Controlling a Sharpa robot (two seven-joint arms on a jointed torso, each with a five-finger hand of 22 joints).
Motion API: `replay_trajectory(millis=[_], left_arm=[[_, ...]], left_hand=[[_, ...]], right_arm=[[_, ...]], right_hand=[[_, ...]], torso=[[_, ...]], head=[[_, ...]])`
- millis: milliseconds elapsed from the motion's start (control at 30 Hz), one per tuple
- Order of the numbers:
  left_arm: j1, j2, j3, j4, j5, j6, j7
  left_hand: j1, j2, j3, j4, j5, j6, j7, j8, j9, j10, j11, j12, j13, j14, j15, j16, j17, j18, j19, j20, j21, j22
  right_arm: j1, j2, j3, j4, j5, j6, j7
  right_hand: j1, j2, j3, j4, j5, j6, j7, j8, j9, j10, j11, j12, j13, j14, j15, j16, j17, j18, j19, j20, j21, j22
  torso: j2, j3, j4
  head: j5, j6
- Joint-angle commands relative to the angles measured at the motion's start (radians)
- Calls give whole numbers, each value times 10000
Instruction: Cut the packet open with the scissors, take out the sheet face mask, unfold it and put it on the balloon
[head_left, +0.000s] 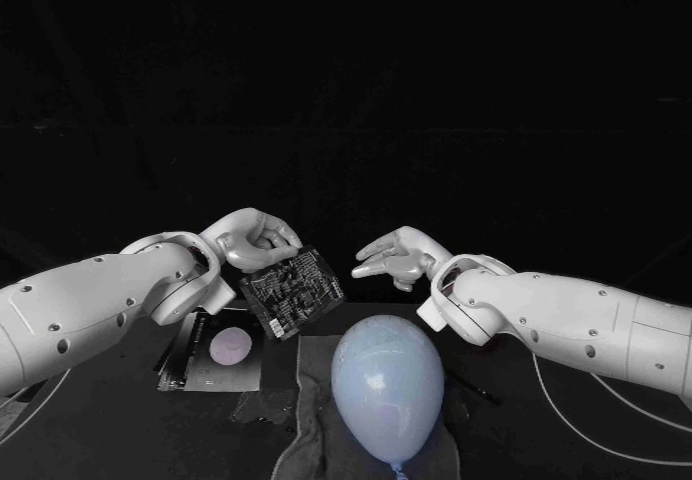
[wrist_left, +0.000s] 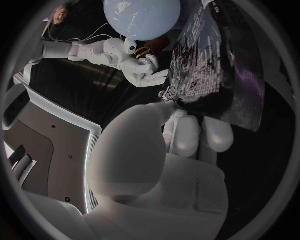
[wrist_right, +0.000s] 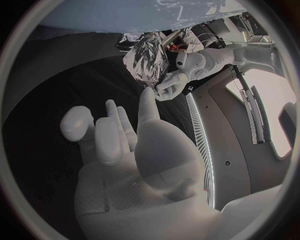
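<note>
The left robot hand (head_left: 253, 240) grips the packet (head_left: 293, 290); the right robot hand (head_left: 397, 258), at its three o'clock, is released, fingers apart. The balloon (head_left: 387, 385) lies at the packet's five o'clock.

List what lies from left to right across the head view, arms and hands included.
left arm → left hand → packet → right hand → right arm. The balloon spans the same stretch as the right hand, so it is left out.

Your left hand (wrist_left: 164, 161) pinching the dark printed packet (wrist_left: 220, 67), your right hand (wrist_left: 144, 71) just beside it, balloon (wrist_left: 142, 16) nearer you.
</note>
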Motion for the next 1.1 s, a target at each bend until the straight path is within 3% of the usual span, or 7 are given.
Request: replay_trajectory(millis=[33, 333, 600, 767, 867, 1000, 1100], left_arm=[[17, 122, 22, -65, -101, -355, 358], [16, 394, 36, -180, -78, -632, 568], [18, 452, 93, 12, -53, -699, 630], [18, 489, 130, 20, -14, -804, 720], [17, 544, 138, -75, 43, -878, 784], [16, 581, 143, -130, 144, -960, 852], [15, 588, 144, -137, 222, -1004, 883]], left_hand=[[-4, 65, 52, -9, 35, 8, 75, 35, 3590, -48, -9, 58, -16, 65, 18, 57, 9, -82, 59, 22, 40, 6], [-5, 56, 87, -17, 35, -3, 79, 28, 3622, -63, -6, 61, 12, 72, 20, 69, 40, -87, 76, 23, 51, 33], [-6, 52, 110, -22, 34, -9, 81, 23, 3642, -72, -4, 62, 30, 81, 22, 85, 80, -89, 83, 24, 56, 44], [-6, 51, 123, -25, 35, -13, 84, 19, 3654, -79, -2, 62, 40, 83, 23, 89, 91, -88, 80, 24, 54, 39], [-6, 51, 123, -25, 35, -13, 84, 19, 3654, -79, -2, 62, 40, 83, 23, 89, 91, -88, 80, 24, 54, 39], [-6, 51, 123, -25, 35, -13, 84, 19, 3654, -79, -2, 62, 40, 83, 23, 89, 91, -88, 80, 24, 54, 39], [-8, 46, 148, -31, 34, -21, 88, 13, 3677, -90, 2, 63, 60, 87, 25, 97, 113, -90, 85, 26, 57, 47]], right_arm=[[86, 252, 29, -263, -648, 985, -324], [208, 1017, 65, -985, -1283, 1553, -489], [219, 1372, 69, -1489, -1616, 1796, -659], [220, 1369, 70, -1393, -1400, 1997, -614], [220, 1353, 70, -1337, -1237, 1871, -506], [218, 1331, 70, -1328, -750, 1570, -304], [218, 1319, 70, -1333, -342, 1355, -154]], right_hand=[[-114, -101, -160, 156, -36, -87, 24, -34, 10, -112, 8, 51, 5, 104, 27, 161, 209, 32, 184, 4, 159, 157], [-97, -474, 208, 601, -37, -124, 36, -32, 45, -155, 19, 114, 7, 462, 51, 780, 1134, -87, 654, 5, 692, 680], [8, -1130, 963, 1313, -38, -268, 94, -57, 55, -321, 75, 124, 10, 378, 103, 863, 1072, -56, 525, 76, 575, 599], [293, -1078, 1170, 1455, -39, -60, 5, 69, 125, -57, -8, 292, 40, 463, 42, 1002, 1286, -113, 738, 39, 816, 848], [744, -726, 1332, 1360, -36, 345, -173, 300, 236, 417, -174, 540, 90, 581, -84, 1149, 1573, -207, 1057, -53, 1181, 1219], [2013, 525, 1997, 902, -28, 1314, -775, 796, 460, 1610, -747, 817, 135, 700, -576, 1296, 1865, -428, 1748, -474, 1998, 2053], [2423, 996, 2315, 602, -12, 1636, -977, 1015, 614, 2206, -941, 788, 103, 724, -764, 1307, 1883, -485, 1900, -684, 2188, 2259]], torso=[[9, 0, 17], [3, 2, -3], [8, -5, 10], [2, -4, 0], [-8, 3, 0], [-9, 3, 3], [0, 3, 2]], head=[[38, 48], [81, 82], [111, 114], [140, 110], [136, 124], [135, 125], [138, 135]])
